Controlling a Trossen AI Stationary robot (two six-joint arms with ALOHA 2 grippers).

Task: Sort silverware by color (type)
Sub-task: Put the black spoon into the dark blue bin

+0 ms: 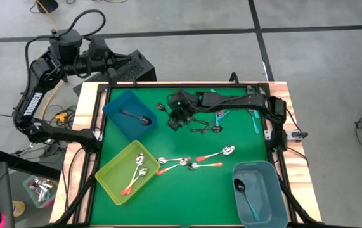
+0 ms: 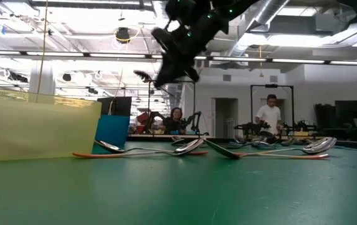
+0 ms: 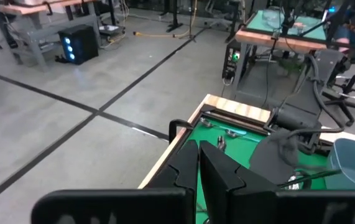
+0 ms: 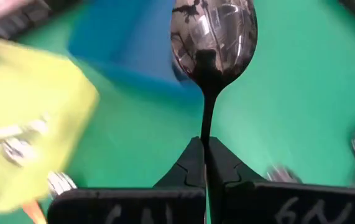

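I've got the right gripper (image 4: pixel 203 144) clenched on a dark spoon (image 4: pixel 213 37) — carry level, release low over the blue bin (image 1: pixel 129 114) — left gripper (image 3: pixel 200 163) still moving, closed.

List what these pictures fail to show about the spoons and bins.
- Dark spoon in the right gripper: handle end hidden between the fingers, right wrist view.
- Yellow bin: contents blurred, right wrist view.
- Spoons below the right arm: partly covered, high view.
- Yellow bin: wall hides its contents, low view.
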